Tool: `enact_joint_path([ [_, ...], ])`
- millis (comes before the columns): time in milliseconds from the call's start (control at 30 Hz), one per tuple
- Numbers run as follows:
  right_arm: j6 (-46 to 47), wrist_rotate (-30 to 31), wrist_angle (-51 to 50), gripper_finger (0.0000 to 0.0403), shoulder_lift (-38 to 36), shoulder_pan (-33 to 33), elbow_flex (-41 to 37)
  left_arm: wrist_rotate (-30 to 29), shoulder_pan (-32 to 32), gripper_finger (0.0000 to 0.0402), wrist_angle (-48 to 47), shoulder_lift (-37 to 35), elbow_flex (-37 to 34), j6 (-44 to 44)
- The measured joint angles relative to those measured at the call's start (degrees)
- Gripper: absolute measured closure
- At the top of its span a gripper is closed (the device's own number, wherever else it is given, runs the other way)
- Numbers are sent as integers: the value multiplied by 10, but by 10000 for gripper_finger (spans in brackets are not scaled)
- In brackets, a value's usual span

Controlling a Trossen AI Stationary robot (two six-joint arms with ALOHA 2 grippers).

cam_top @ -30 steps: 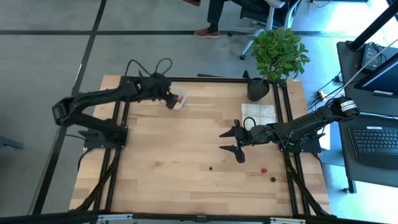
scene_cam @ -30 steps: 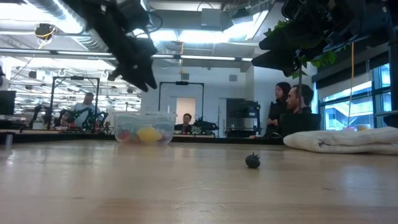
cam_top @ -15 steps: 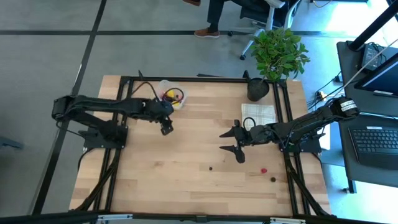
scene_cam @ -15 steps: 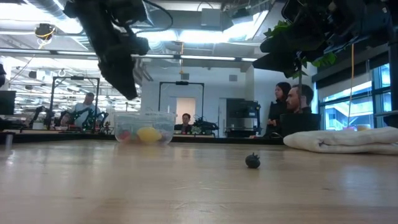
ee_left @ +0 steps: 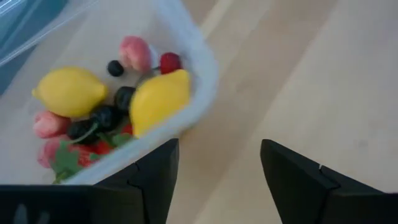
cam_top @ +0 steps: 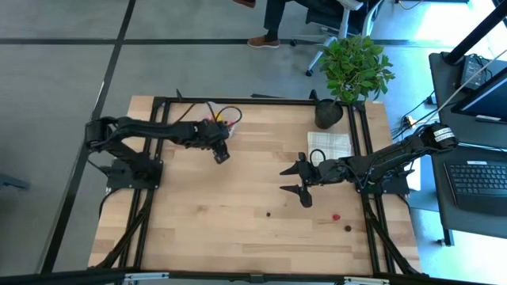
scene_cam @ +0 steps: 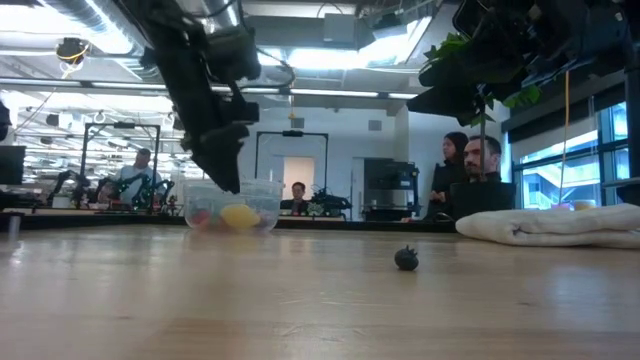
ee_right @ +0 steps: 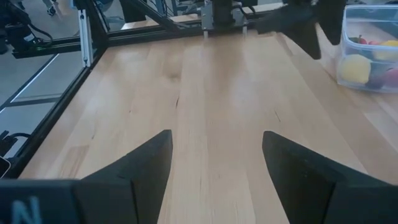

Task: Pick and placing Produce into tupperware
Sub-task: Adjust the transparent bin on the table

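The left gripper [cam_top: 223, 154] hangs just beside the tupperware [ee_left: 186, 93] at the far side of the bench [cam_top: 238, 214], its jaws parted and empty. The tub holds lemons [ee_left: 67, 91] and berries, while three small pieces of produce [cam_top: 336, 216] lie loose near the front. The right gripper [cam_top: 291, 180] waits mid-bench, jaws wide and empty.

One camera looks straight down on the whole worktop [cam_top: 238, 214]; another sits at its surface, facing the room. The left wrist camera looks steeply down, the right one out across the bench, and both catch the tupperware [ee_left: 199, 81], near left, farther right.
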Motion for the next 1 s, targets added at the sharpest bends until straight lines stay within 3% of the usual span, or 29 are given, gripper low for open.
enact_joint_path([
  [200,4,0,-3,151,0,0,0,4,39,178,5,15,0,3],
  [500,-2,0,-3,151,0,0,0,4,61,180,99,15,0,4],
  [1000,-2,0,-4,151,0,0,0,4,93,178,112,15,0,0],
])
